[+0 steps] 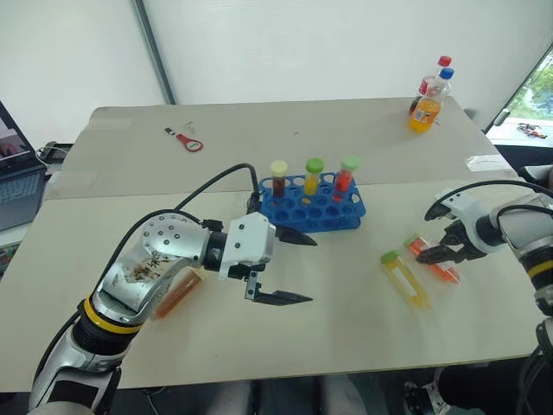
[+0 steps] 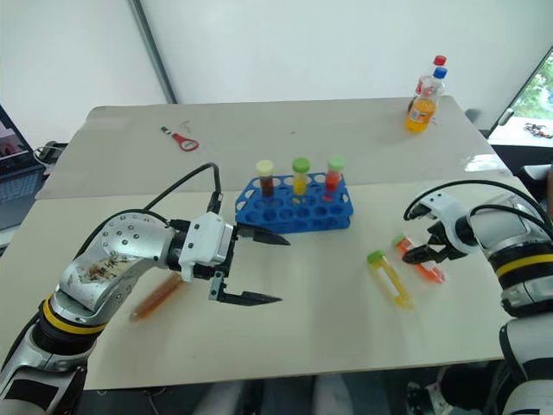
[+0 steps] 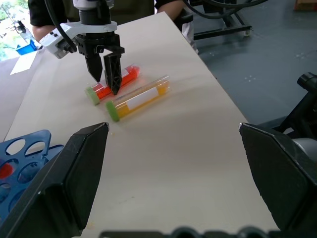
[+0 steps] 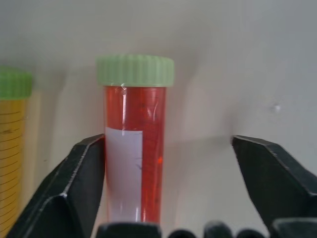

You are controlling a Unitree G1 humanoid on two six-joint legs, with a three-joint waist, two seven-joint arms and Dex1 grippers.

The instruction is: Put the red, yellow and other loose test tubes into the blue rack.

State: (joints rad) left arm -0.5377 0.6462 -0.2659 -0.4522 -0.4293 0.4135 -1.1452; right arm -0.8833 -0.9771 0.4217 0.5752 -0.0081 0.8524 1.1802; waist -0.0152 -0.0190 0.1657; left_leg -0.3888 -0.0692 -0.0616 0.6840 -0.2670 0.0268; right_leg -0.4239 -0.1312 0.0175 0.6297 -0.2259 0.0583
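Wide-jawed, left gripper (image 1: pixel 289 266) hovers before the bright blue rack (image 1: pixel 312 206) holding three capped tubes (image 1: pixel 313 176); right gripper (image 4: pixel 168 188), jaws apart, straddles a red tube (image 4: pixel 133 148).

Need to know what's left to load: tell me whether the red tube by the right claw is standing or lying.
Lying flat. The red plastic test tube with green cap rests lengthwise on the white table, beside the yellow tube.

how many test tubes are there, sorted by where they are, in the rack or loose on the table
In the blue rack: 3 (dark red, yellow, red)
Loose on the table: 3 (red tube, yellow tube, orange tube)
Total: 6
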